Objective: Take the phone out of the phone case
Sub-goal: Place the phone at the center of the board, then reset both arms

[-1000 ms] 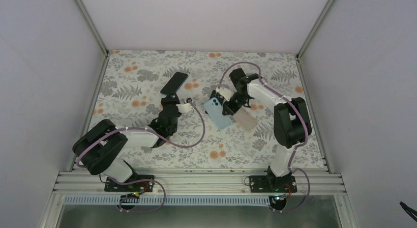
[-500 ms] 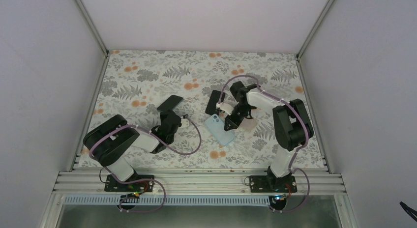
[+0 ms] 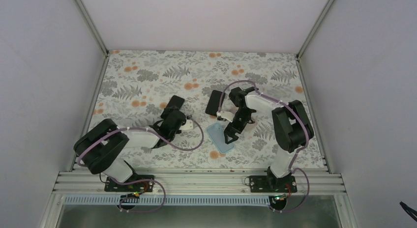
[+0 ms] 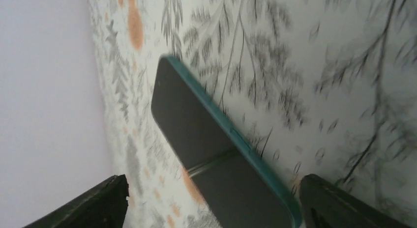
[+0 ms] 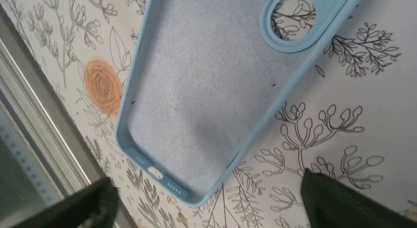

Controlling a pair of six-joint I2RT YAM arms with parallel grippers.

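Though blurred, seemingly teal-edged phone (image 4: pixel 189 122), empty case (image 5: pixel 211 90)

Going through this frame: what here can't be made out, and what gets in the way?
Left wrist view: the phone is motion-blurred and runs off the bottom edge, so its lower end is unclear.
Top view: the phone's near end is hidden by the left arm.
Right wrist view: the phone case is cut off by the top edge past its camera hole.
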